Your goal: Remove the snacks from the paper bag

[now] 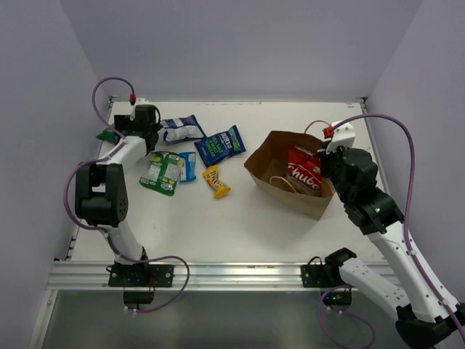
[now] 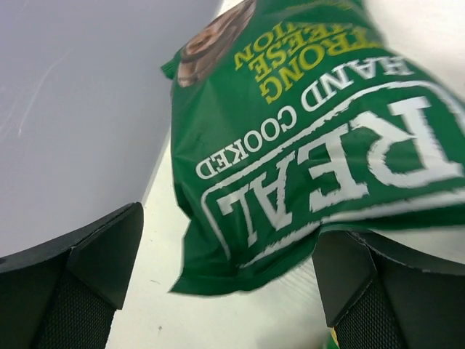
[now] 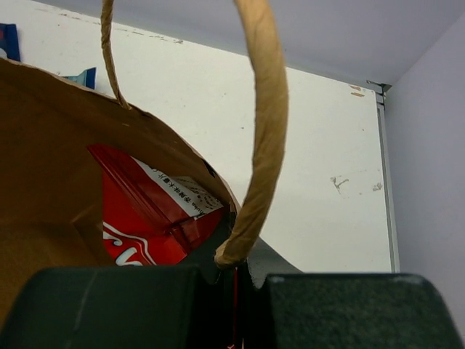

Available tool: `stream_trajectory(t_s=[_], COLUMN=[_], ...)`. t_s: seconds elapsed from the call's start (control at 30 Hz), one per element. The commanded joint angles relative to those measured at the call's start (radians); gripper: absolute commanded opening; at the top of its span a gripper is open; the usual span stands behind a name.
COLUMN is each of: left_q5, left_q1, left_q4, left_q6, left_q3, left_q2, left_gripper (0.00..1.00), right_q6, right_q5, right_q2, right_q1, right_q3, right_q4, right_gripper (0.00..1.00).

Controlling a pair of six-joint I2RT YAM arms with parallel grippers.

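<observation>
Only the left wrist view shows the green bag's [image 2: 305, 145] print, between the left gripper's [image 2: 231, 225] wide-open jaws. The right gripper [image 3: 236, 282] clamps the paper bag's [image 3: 51, 160] rim.

Wide-open lane along the table's [image 1: 218, 233] near edge, corner to corner! A clear gap ran between the yellow packet [image 1: 216, 182] and the paper bag [image 1: 265, 166]. The far left corner was jammed: green bag [image 1: 107, 134], blue packets [image 1: 220, 145], green-white packet [image 1: 163, 173]. By the right edge, the red chip bag [image 1: 305, 169] and a handle [image 3: 265, 109] choked the bag's mouth.
</observation>
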Motion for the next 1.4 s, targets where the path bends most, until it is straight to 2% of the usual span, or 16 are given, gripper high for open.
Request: stream_trajectory(t_s=[0.0, 0.13, 0.23, 0.33, 0.43, 0.47, 0.5, 0.6, 0.7, 1.0, 1.2, 1.37], left_q5=[0.088, 0.290, 0.454, 0.543, 0.600, 0.602, 0.599, 0.580, 0.588, 0.665, 0.717, 0.679], left_q1=[-0.054, -0.195, -0.282, -0.397, -0.566, -0.617, -0.719, -0.886, -0.985, -1.175, -1.189, -1.188], left_q4=[-0.100, -0.191, -0.240, -0.264, -0.264, -0.260, -0.249, -0.205, -0.179, -0.160, -0.162, -0.154], left_q6=[-0.081, -0.075, -0.106, -0.124, -0.095, -0.081, -0.065, 0.035, 0.119, 0.383, 0.547, 0.617], left_q3=[0.075, 0.090, 0.096, 0.090, 0.093, 0.101, 0.103, 0.109, 0.118, 0.127, 0.112, 0.121], left_q2=[-0.200, -0.451, -0.577, -0.645, -0.657, -0.653, -0.650, -0.619, -0.576, -0.495, -0.432, -0.387], left_gripper=[1.00, 1.00, 1.00, 1.00, 1.00, 1.00, 1.00, 1.00, 0.98, 0.91, 0.94, 0.99], right_q6=[-0.015, -0.035, -0.047, -0.055, -0.070, -0.076, -0.084, -0.101, -0.110, -0.113, -0.111, -0.111], right_q5=[-0.038, -0.091, -0.135, -0.161, -0.201, -0.216, -0.232, -0.256, -0.276, -0.330, -0.344, -0.359], right_q2=[-0.022, -0.026, -0.025, -0.017, -0.008, -0.008, -0.006, -0.002, -0.005, 0.009, 0.009, 0.009], right_q1=[0.003, 0.009, 0.012, 0.017, 0.024, 0.026, 0.027, 0.032, 0.037, 0.047, 0.054, 0.058], right_q3=[0.002, 0.014, 0.037, 0.071, 0.089, 0.091, 0.096, 0.109, 0.117, 0.129, 0.131, 0.128], right_q4=[0.071, 0.065, 0.050, 0.033, 0.017, 0.016, 0.013, -0.007, -0.021, -0.052, -0.062, -0.069], right_gripper=[0.00, 0.00, 0.00, 0.00, 0.00, 0.00, 0.00, 0.00, 0.00, 0.00, 0.00, 0.00])
